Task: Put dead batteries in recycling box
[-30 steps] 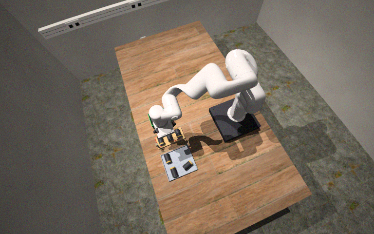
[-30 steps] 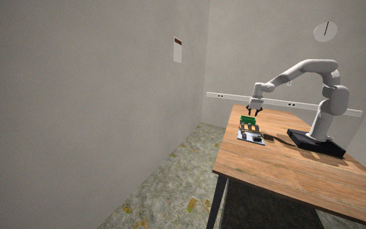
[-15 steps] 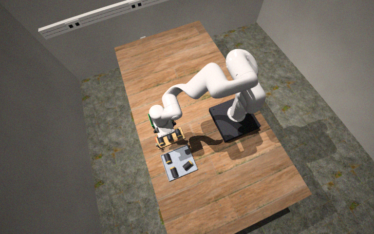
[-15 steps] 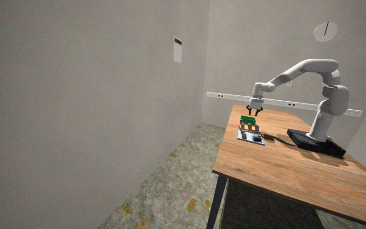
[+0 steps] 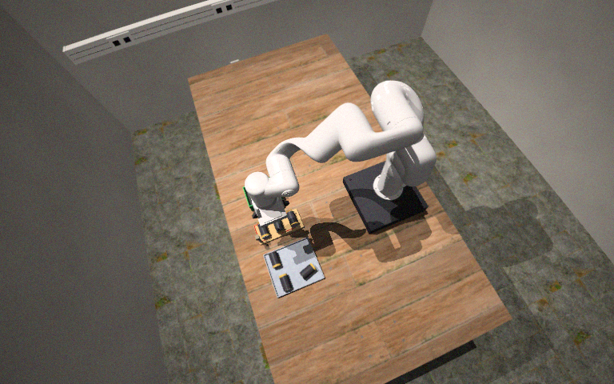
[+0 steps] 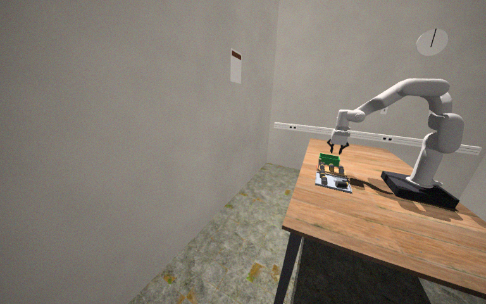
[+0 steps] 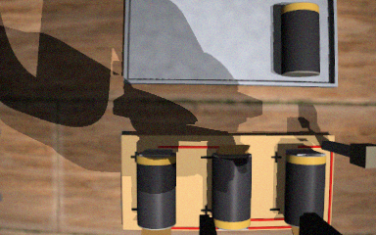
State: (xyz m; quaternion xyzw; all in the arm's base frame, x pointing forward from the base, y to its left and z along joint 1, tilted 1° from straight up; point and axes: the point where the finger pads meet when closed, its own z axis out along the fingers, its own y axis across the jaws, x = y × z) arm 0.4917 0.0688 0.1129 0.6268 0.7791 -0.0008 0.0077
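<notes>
The half-spread claw (image 6: 336, 151), pinching nothing, hung above the holder board (image 5: 279, 234) (image 6: 335, 171) (image 7: 194, 186) and near the green recycling box (image 5: 248, 198) (image 6: 329, 159). Three batteries lay in the board beneath it; three more lay on the gray tray (image 5: 296, 254) (image 6: 328, 184) (image 7: 201, 82) beyond. With all six outside the box, both dead ones apparently remained to be binned. Whether the bulb was lit could not be told.
</notes>
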